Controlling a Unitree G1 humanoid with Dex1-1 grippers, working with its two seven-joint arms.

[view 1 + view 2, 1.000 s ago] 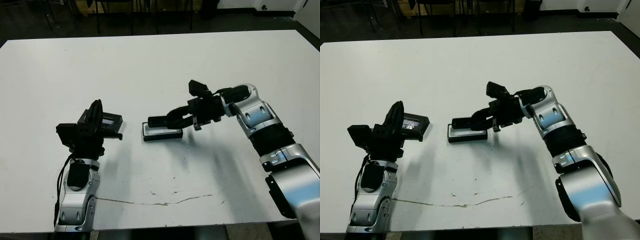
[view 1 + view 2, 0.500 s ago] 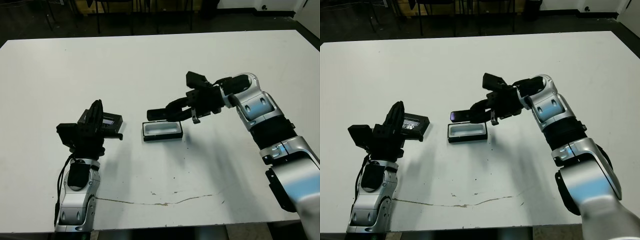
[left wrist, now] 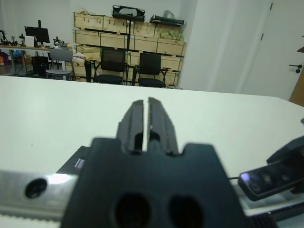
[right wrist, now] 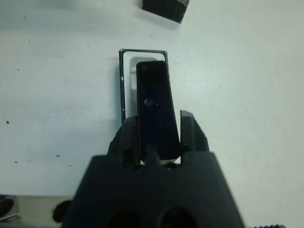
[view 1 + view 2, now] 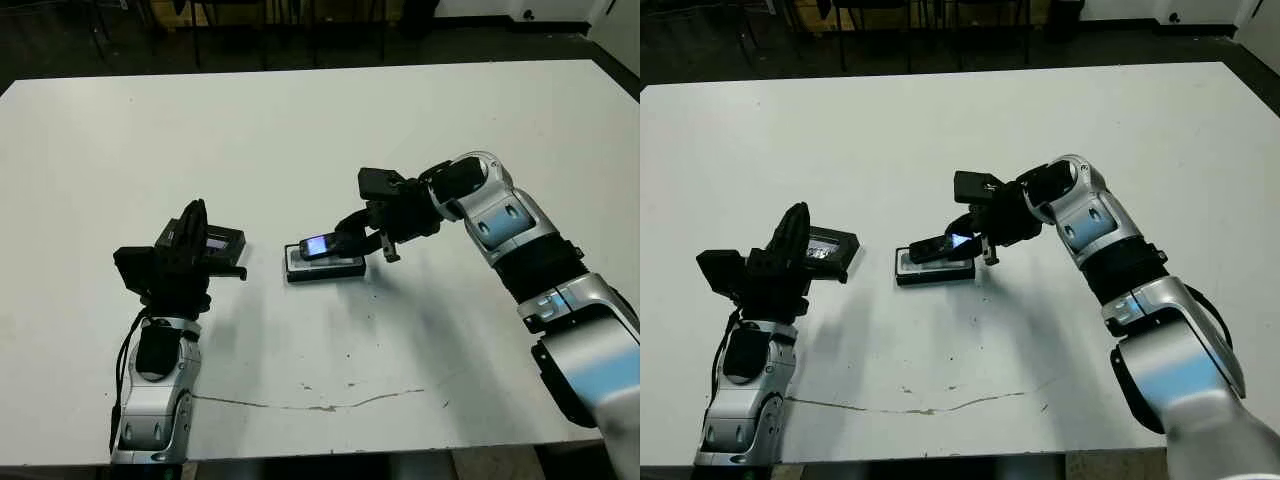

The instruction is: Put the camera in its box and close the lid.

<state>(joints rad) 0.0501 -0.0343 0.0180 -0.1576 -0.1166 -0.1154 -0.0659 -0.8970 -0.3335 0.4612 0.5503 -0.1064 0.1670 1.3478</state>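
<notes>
Nearest the robot, the left gripper (image 5: 195,240) has stayed put over the last second, its 2 black fingers pressed nearly together on nothing, raised just in front of the flat black rectangular lid (image 5: 222,242), whose glossy top throws back a pale reflection. The lid lies untouched on the white matte table (image 5: 300,130), just left of the box.

The change is on the right. A second ago the right gripper (image 5: 972,232) held the slim black bar-shaped camera (image 5: 322,246) level above the box; half a second ago it had lifted it higher; now the bar is tipped down, its glossy top catching a bluish reflection, its far end low over the shallow rectangular box (image 5: 324,266) with the black rim and white lining. The 2 fingers clamp the bar's near end; the wrist view shows it lined up lengthwise with the tray. Whether the tip already touches the lining cannot be told.

That suggests the placing is nearly done: lower, let go, then fetch the lid. The bar looks hard and smooth, and the fit looks snug.
</notes>
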